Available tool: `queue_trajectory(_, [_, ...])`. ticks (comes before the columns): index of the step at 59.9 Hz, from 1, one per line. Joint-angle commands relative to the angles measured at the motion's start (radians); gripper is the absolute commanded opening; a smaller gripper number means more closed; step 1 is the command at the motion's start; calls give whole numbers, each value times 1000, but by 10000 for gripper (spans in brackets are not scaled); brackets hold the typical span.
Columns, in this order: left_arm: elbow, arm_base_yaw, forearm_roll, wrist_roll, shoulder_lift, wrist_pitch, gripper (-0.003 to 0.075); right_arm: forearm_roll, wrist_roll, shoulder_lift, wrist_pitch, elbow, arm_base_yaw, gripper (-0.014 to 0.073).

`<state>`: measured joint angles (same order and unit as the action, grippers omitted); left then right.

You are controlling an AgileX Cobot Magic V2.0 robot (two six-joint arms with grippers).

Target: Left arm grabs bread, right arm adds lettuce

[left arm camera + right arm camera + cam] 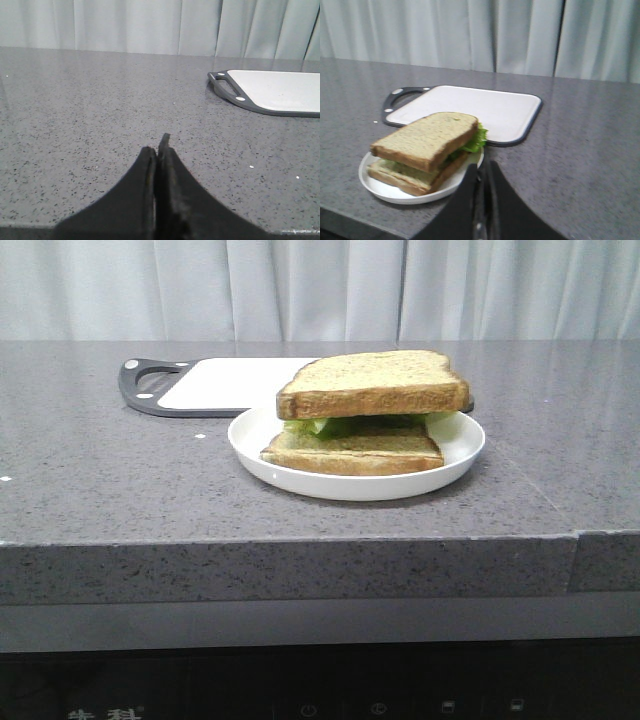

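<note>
On the plate [455,455] I see bread [372,383] capping lettuce [474,140]; right tool [482,172] nearer, both tools pinched closed, empty; left tool [157,150] faces bare bench [90,110].

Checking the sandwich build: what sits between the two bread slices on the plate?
Green lettuce lies between the top bread slice and the bottom slice, seen in the front and right wrist views.

Kitchen-style counter set up as a test bench

A grey speckled stone countertop [120,470] carries a white cutting board [235,382] and a plate [455,455]; pale curtains [320,285] close off the back, appliance controls [410,707] below.
</note>
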<state>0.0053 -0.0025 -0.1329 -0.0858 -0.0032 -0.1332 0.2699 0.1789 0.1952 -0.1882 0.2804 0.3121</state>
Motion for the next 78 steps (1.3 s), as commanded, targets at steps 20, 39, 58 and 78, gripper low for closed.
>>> queue_trajectory(20, [6,1,-3,11,-21,90,-20,-102,-132,-211,93,-257,-371,-61])
queue_trajectory(39, [6,1,-3,11,-19,90,-20,-102,-132,-227,86,-305,-376,-61])
queue_trajectory(58, [6,1,-3,11,-19,90,-20,-102,-132,-227,86,-305,-376,-61])
queue_trajectory(78, [6,1,-3,11,-19,90,-21,-102,-132,-227,86,-305,-376,-61])
